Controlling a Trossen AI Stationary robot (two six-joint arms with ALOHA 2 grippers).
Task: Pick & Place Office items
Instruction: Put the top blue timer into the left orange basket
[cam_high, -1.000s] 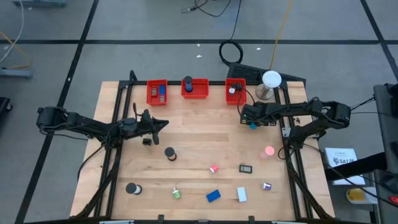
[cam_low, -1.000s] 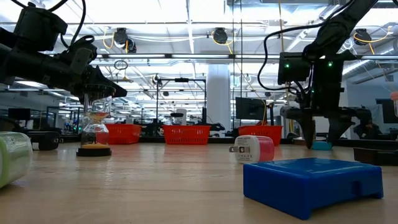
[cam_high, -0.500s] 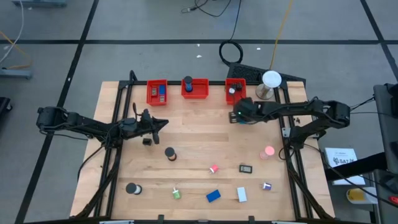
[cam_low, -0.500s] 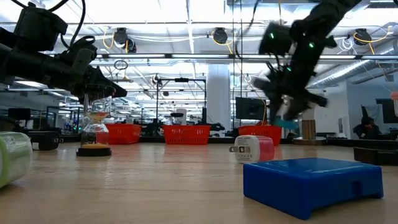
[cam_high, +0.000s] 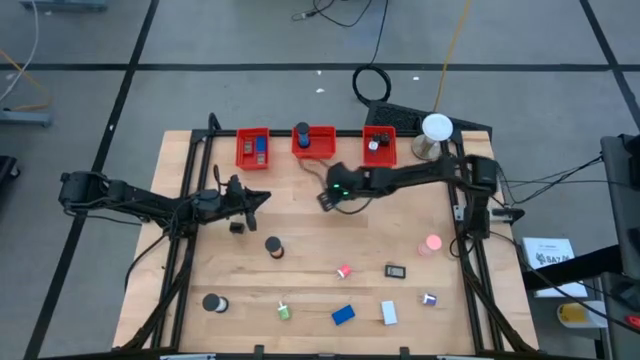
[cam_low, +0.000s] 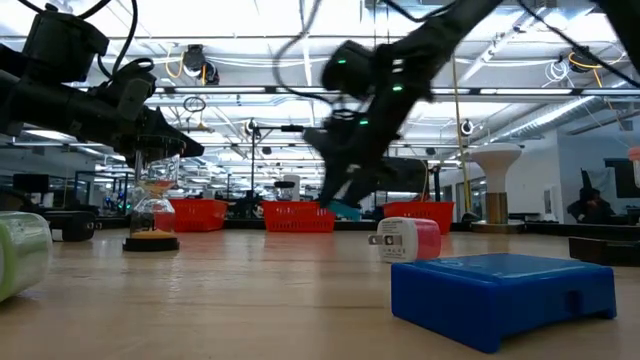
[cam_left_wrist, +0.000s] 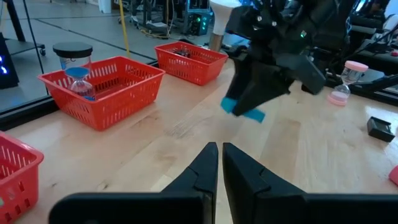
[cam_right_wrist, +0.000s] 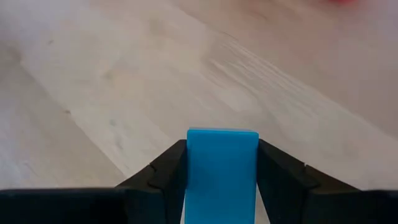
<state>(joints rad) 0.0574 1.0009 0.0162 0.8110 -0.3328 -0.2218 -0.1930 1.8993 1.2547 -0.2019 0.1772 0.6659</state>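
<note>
Gripping a blue block (cam_right_wrist: 222, 168) between its fingers (cam_right_wrist: 163, 171), your right gripper (cam_high: 328, 199) is hovering over mid-table; left gripper (cam_left_wrist: 220, 163) is sitting shut.

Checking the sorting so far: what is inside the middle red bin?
The middle red bin holds a blue sand timer with a black cap; its floor behind the mesh wall is hidden.

Three red bins (cam_high: 313, 143) along table's (cam_high: 320, 228) far edge, white dome (cam_high: 436, 127)

Right gripper (cam_high: 328, 198) with blue block (cam_right_wrist: 222, 168) — now mid-table.
</note>
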